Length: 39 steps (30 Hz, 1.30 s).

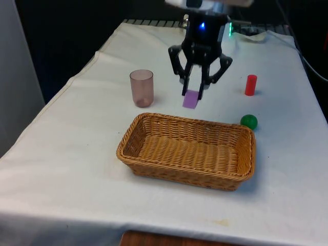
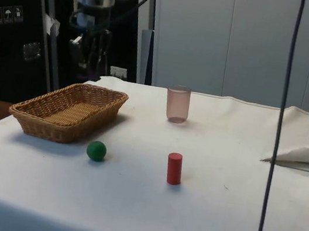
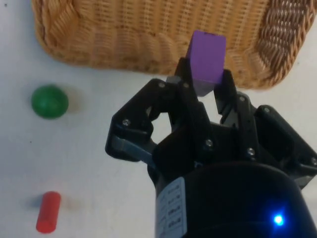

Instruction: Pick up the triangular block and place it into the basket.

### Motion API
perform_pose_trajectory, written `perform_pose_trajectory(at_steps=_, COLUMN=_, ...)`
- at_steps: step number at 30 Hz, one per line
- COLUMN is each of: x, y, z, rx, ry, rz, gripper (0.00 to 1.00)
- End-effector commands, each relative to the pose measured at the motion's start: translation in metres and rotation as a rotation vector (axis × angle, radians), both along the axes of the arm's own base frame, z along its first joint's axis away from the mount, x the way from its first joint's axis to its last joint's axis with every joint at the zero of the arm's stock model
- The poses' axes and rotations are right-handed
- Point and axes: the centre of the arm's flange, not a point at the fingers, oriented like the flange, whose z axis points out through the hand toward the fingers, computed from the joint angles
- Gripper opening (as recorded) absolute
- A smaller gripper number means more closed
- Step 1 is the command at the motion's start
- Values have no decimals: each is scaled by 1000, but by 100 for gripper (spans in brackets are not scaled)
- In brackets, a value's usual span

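In the front view, the black two-finger tool (image 1: pixel 193 93) hung above the white-clothed counter (image 1: pixel 72 154), clamped on a purple block (image 1: pixel 190 99) just behind the woven wicker basket (image 1: pixel 187 150). A translucent pink cup (image 1: pixel 141 87) stood to that view's left; a red cylinder (image 1: pixel 250 85) and green ball (image 1: pixel 249 121) to its right.

In the side view, the ball lay near the basket.

In the wrist view, the fingers (image 3: pixel 225 87) pinched the block above the basket's rim.

Nothing legible here: the white sticker (image 3: pixel 171 208) on the end effector's body carries tiny print, far too small to read.
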Motion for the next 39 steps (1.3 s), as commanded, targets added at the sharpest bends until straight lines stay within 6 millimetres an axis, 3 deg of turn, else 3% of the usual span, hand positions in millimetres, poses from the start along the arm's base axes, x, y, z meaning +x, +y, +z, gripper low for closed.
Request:
perform_pose_trajectory(at_steps=1, x=6, y=0, z=-7, rx=6, ry=4, rz=0, gripper=33)
perform_pose_trajectory(at_steps=7, x=31, y=-2, z=-35, rx=-8, ry=4, rz=-4, gripper=33)
perform_pose_trajectory(at_steps=8, x=27, y=-1, z=-29, rx=-15, ry=1, rz=-5, gripper=33)
perform_pose_trajectory(at_steps=15, x=46, y=-4, z=-61, rx=-17, ry=5, rz=-8, gripper=33)
perform_pose_trajectory(at_steps=16, x=45, y=-4, z=-56, rx=-27, ry=5, rz=-11, gripper=33)
perform_pose_trajectory(at_steps=17, x=47, y=-5, z=-69, rx=-18, ry=8, rz=-10, gripper=33)
perform_pose_trajectory(at_steps=23, x=44, y=-7, z=-94, rx=-22, ry=16, rz=-13, gripper=33)
perform_pose_trajectory(at_steps=25, x=44, y=-7, z=-91, rx=-32, ry=23, rz=-14, gripper=33)
perform_pose_trajectory(at_steps=26, x=42, y=-7, z=-102, rx=-24, ry=18, rz=-13, gripper=33)
perform_pose_trajectory(at_steps=31, x=38, y=-8, z=-117, rx=-24, ry=13, rz=-14, gripper=33)
perform_pose_trajectory(at_steps=39, x=38, y=-6, z=-118, rx=-30, ry=7, rz=-14, gripper=33)
